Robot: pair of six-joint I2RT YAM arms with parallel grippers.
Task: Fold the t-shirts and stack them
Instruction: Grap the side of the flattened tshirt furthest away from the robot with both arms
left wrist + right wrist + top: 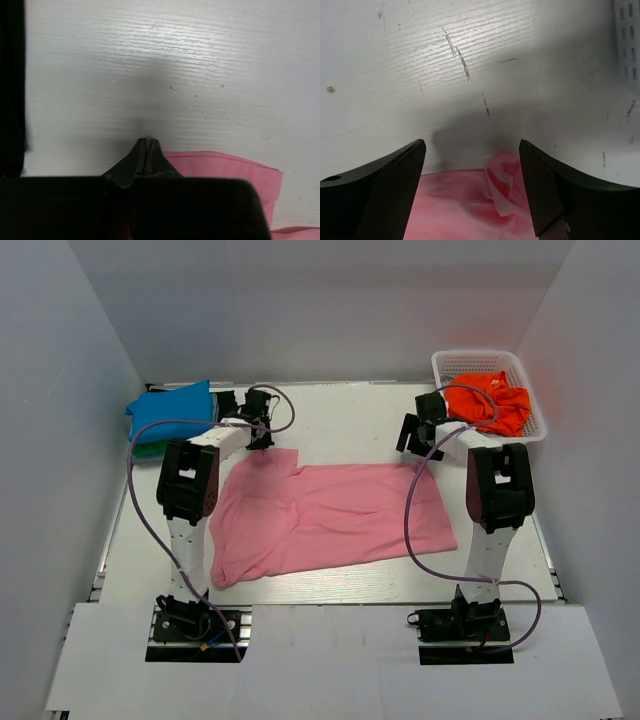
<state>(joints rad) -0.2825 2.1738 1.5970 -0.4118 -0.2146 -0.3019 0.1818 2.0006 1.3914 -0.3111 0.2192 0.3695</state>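
pink shirt spread flat on counter for folding. your left fingers pressed together at its far-left corner; right fingers spread wide, straddling bunched far-right corner, likely to pinch it.

My left arm rises from its base to a raised elbow and reaches forward, wrist tipped down, with the left gripper pinched tight, its two fingertips meeting without a gap. My right arm mirrors that pose, but the right gripper hangs low with its jaws spread wide.
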